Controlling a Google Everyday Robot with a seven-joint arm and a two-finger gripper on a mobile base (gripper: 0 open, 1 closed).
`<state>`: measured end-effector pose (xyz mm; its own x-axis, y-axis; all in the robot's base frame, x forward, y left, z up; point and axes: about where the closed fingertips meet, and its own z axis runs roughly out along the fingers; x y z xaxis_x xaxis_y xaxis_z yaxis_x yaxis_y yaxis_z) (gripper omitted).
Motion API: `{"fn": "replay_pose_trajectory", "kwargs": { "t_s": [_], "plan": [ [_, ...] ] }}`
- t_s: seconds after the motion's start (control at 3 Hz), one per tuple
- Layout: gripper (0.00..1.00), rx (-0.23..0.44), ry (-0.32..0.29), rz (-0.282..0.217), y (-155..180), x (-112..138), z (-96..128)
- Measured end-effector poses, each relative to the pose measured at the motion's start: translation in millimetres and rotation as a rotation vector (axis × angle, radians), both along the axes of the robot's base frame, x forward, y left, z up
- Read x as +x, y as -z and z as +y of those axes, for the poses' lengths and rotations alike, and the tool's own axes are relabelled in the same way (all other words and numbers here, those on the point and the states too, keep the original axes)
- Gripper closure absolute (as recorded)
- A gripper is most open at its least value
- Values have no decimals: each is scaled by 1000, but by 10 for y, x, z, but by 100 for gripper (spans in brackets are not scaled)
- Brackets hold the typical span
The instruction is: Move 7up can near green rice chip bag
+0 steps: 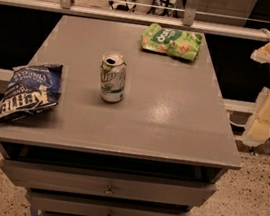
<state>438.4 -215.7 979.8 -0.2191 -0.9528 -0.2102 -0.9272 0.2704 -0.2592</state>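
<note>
Cabinet: a grey, flat-topped cabinet (pixel 173 121) with a stack of drawers below (each with a small knob) stands on a speckled floor.
Gripper: the robot's white and pale yellow gripper (pixel 267 117) hangs at the right edge of the view, off the cabinet's right side and well apart from everything on top; it is wide open.
Blue bag: a crinkled dark blue Kettle chip bag (pixel 28 91) lies flat at the left edge of the top.
Green bag: a flat, bright green rice chip bag (pixel 171 41) with white lettering lies at the far edge, right of centre.
Can: the small green-and-white 7up can (pixel 113 76) stands upright near the middle of the top, silver end up, well apart from both bags.
</note>
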Motion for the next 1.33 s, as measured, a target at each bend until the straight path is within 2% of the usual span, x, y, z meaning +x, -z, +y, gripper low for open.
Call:
{"fn": "replay_pose_trajectory", "kwargs": {
  "t_s": [0.33, 0.67, 1.33],
  "plan": [
    [0, 2, 0, -4, -9, 4, 5],
    [0, 111, -39, -32, 25, 234, 271],
    [0, 414, -117, -53, 428, 833, 1114]
  ]
}}
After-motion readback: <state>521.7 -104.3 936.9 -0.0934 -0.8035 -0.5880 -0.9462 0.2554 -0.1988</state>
